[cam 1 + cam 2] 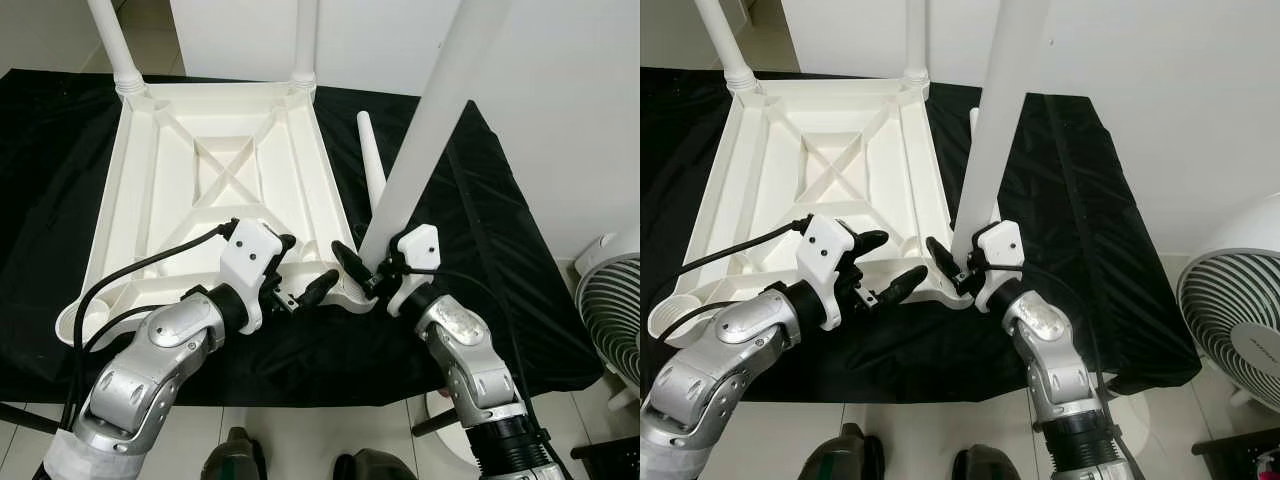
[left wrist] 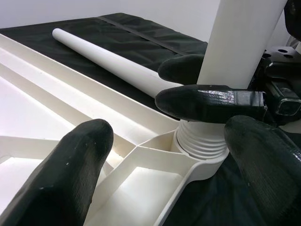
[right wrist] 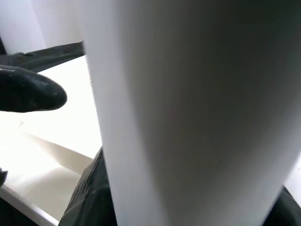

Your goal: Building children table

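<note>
The white children's table top [image 1: 150,180] lies upside down on a black cloth. Two white legs [image 1: 305,40] stand screwed into its far corners. A third leg [image 1: 420,130] stands upright and slightly tilted at the near right corner, its threaded end [image 2: 200,141] sitting in the corner socket. My right gripper [image 1: 366,268] is shut on this leg just above the thread. My left gripper [image 1: 303,266] is open just left of that corner, and its fingers [image 2: 70,174] are spread over the table's edge. A fourth leg [image 1: 372,160] lies loose on the cloth beside the table.
The black cloth [image 1: 500,260] covers a low surface and ends close in front of me. A white fan [image 1: 610,310] stands on the floor at the right. A white wall rises behind the table. My feet [image 1: 235,455] show on the tiled floor.
</note>
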Robot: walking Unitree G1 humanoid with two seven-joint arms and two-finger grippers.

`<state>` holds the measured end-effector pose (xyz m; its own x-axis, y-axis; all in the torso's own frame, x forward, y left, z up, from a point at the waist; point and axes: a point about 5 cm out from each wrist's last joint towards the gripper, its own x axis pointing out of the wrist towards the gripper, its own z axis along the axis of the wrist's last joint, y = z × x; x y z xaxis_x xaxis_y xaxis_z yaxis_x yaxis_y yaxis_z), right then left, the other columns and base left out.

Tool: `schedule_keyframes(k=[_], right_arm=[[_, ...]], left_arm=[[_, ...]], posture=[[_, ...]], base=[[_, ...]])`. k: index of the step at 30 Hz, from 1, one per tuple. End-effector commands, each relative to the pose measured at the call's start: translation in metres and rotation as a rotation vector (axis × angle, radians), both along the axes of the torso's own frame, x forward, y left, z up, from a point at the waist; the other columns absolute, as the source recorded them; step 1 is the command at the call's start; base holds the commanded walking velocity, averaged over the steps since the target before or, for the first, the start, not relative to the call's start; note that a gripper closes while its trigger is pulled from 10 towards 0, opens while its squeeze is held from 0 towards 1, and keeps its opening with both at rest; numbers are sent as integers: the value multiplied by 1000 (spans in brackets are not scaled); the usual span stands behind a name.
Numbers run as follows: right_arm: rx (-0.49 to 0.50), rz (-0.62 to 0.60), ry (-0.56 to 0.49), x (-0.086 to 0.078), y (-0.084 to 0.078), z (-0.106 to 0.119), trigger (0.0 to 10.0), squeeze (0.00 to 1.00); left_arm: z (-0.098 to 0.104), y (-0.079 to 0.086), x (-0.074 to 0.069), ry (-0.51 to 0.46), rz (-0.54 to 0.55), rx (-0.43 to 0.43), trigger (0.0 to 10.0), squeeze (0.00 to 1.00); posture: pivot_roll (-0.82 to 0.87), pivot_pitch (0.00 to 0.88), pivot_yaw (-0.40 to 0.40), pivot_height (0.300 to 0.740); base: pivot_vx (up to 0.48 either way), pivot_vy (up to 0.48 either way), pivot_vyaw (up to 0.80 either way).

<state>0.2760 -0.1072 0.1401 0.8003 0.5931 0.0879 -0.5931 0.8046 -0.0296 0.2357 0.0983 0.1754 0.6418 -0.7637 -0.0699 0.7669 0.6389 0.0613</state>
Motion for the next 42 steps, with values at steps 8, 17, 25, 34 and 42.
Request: schedule_keyframes(k=[8,17,25,34,42], right_arm=[[91,-165,185,8,-16,-21,10000,0],[55,-187,132,3,-8,-18,10000,0],[60,-332,81,6,-1,-12,10000,0],[49,-513,78,19,4,-13,10000,0],[35,-635,65,32,6,-12,10000,0]], left_arm=[[8,-3,-3,-16,-42,-14,10000,0],[9,-3,-2,-16,-44,-14,10000,0],[10,-5,-3,-18,-47,-21,10000,0],[11,-7,-4,-20,-52,-30,10000,0],[12,-8,-5,-21,-54,-34,10000,0]], posture=[[8,85,-32,740],[2,87,-32,740],[4,83,-36,740],[12,82,-38,740],[17,81,-42,740]], base=[[0,0,0],[0,0,0],[0,0,0],[0,0,0],[0,0,0]])
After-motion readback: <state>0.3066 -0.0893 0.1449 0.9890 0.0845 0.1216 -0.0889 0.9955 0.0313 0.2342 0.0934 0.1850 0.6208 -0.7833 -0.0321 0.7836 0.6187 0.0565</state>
